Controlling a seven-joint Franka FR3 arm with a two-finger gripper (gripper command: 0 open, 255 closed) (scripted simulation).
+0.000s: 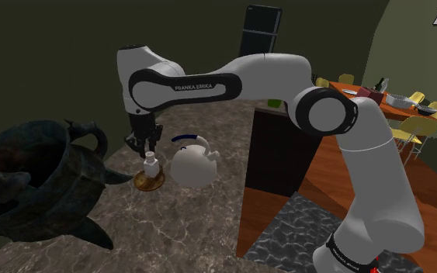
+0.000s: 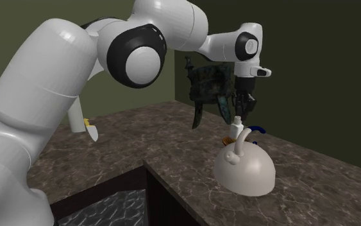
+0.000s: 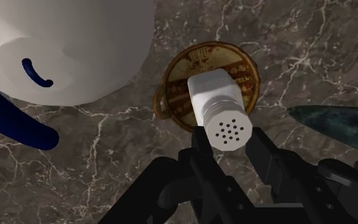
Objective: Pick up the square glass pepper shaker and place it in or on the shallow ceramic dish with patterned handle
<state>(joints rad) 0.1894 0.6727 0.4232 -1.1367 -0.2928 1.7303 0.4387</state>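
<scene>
The pepper shaker (image 1: 151, 163) is a pale square bottle with a perforated cap (image 3: 231, 129). It stands upright on the shallow brown dish (image 1: 159, 184), a round patterned plate (image 3: 184, 79) with a small handle. My gripper (image 1: 147, 147) comes down from above, and its fingers (image 3: 199, 153) are open just above the cap, to either side. The second exterior view has the gripper (image 2: 240, 115) over the shaker (image 2: 236, 130), with the dish (image 2: 226, 139) half hidden behind the kettle.
A white kettle (image 1: 193, 164) with a blue handle stands right beside the dish, also seen nearest the second camera (image 2: 244, 170). A large dark bronze cauldron (image 1: 38, 178) sits on the dish's other side, one leg (image 3: 336, 124) reaching close. The marble counter edge (image 1: 244, 194) drops to the floor.
</scene>
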